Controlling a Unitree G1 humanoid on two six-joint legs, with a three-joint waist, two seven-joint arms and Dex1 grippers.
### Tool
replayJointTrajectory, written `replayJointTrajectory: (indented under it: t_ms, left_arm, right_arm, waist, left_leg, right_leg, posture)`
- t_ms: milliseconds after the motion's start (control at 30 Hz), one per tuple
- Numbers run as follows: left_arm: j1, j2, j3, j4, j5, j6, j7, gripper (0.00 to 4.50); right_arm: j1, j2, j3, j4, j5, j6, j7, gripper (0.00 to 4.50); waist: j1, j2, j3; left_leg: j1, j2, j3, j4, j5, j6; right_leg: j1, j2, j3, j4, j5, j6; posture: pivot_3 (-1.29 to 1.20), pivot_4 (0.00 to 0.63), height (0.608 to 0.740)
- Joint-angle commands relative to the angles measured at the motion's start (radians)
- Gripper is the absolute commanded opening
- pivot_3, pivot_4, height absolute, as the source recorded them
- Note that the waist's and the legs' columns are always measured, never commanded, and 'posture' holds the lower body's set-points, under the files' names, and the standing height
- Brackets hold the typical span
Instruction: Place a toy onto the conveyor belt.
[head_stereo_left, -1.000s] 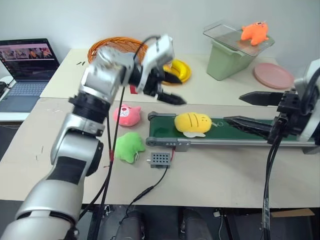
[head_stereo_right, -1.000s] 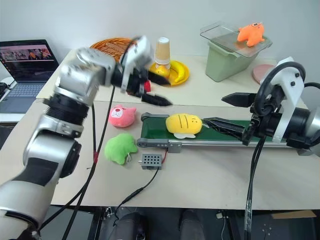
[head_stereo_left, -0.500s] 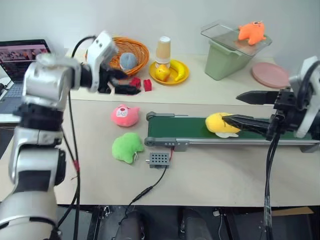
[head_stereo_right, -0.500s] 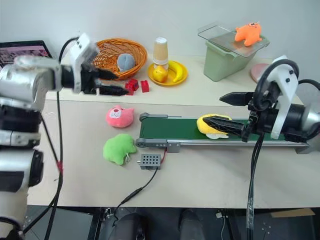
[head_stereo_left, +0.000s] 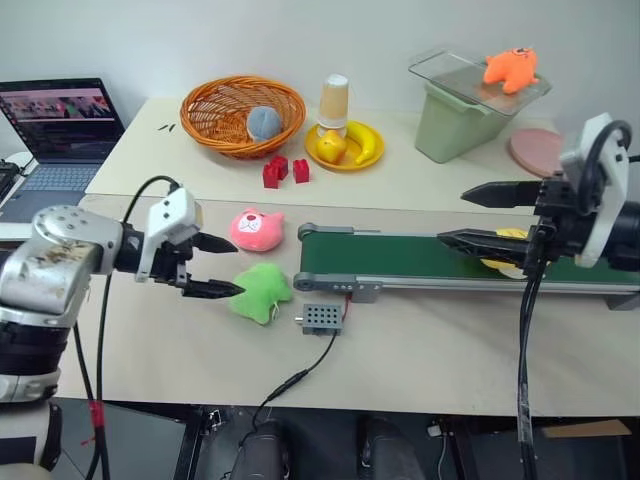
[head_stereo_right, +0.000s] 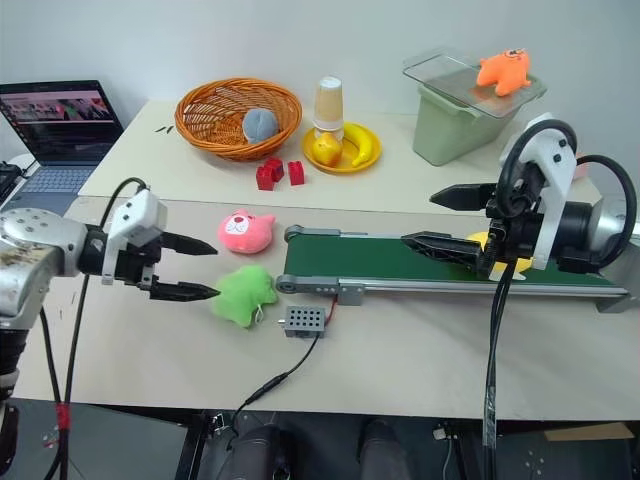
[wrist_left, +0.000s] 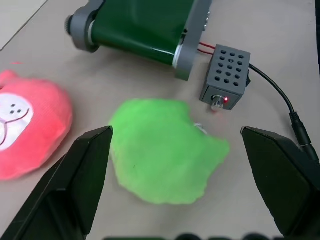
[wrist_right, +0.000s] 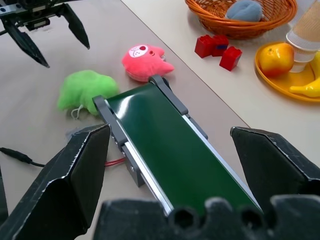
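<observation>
- Conveyor belt (head_stereo_left: 400, 258) runs left-right across near table; 1 toy (head_stereo_left: 503, 248) on its right part.
- Control box (head_stereo_left: 320, 318) just before belt's left end.
- 2 plush toys left of belt: 1 (head_stereo_left: 257, 229) behind, 1 (head_stereo_left: 259, 292) before.
- Rear table: basket (head_stereo_left: 243, 115) left, plate (head_stereo_left: 346, 146) middle, bin (head_stereo_left: 462, 118) right.
- Laptop (head_stereo_left: 62, 125) far left.

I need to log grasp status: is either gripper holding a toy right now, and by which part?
Nothing is held. The left gripper is open beside the green toy; the right gripper is open above the conveyor belt.
</observation>
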Motion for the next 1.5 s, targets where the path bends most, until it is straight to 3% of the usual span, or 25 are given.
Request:
replayJointTrajectory:
  t_ms: [33,300,767,1100,1367,1500]
  left_arm:
    - [-0.034,-0.043,-0.015,0.026,0.024,-0.017,0.063,4.38]
    - [-0.106,-0.103,-0.096,0.153,0.106,-0.062,0.11,4.38]
    - [-0.156,-0.187,-0.145,0.126,0.105,0.054,0.134,4.38]
    - [-0.172,-0.168,-0.201,0.139,0.157,0.101,0.148,1.01]
    - [-0.174,-0.13,-0.212,0.116,0.166,0.12,0.131,1.01]
    - [-0.256,-0.129,-0.159,0.115,0.13,0.204,0.146,1.01]
  right_arm:
    - [-0.014,-0.001,-0.038,-0.014,-0.002,-0.019,-0.004,4.5]
    - [0.02,-0.01,-0.086,-0.05,0.012,0.003,-0.033,4.5]
    - [0.057,-0.019,-0.146,-0.091,0.035,0.027,-0.075,4.5]
    - [0.067,-0.025,-0.155,-0.093,0.03,0.026,-0.087,4.5]
    - [0.056,-0.027,-0.139,-0.081,0.017,0.015,-0.084,4.5]
    - [0.055,-0.023,-0.13,-0.075,0.006,0.009,-0.078,4.5]
  waist:
    - [0.0,0.0,0.0]
    - [0.0,0.0,0.0]
    - [0.0,0.0,0.0]
    - [-0.001,0.0,0.0]
    - [-0.001,0.0,0.0]
    - [0.0,0.0,0.0]
  left_leg:
    - [0.0,0.0,0.0,0.0,0.0,0.0]
    - [-0.001,0.0,0.0,0.0,0.0,0.001]
    - [-0.001,0.0,-0.001,0.0,0.0,0.001]
    - [-0.001,0.0,-0.001,0.0,-0.001,0.001]
    - [-0.001,0.0,-0.001,0.0,-0.001,0.001]
    - [-0.001,0.0,-0.001,0.0,-0.001,0.001]
  right_leg:
    - [0.0,0.0,0.0,0.0,0.0,0.0]
    - [0.001,0.0,0.0,0.0,0.0,0.001]
    - [0.001,0.0,0.0,0.0,0.001,0.001]
    - [0.001,0.0,0.0,0.0,0.001,0.001]
    - [0.001,0.0,0.0,0.0,0.001,0.001]
    - [0.001,0.0,0.0,0.0,0.001,0.001]
  posture:
    - [0.0,0.15,0.739]
    - [0.0,0.15,0.739]
    - [0.0,0.15,0.739]
    - [0.0,0.15,0.739]
    - [0.0,0.15,0.739]
    - [0.0,0.15,0.739]
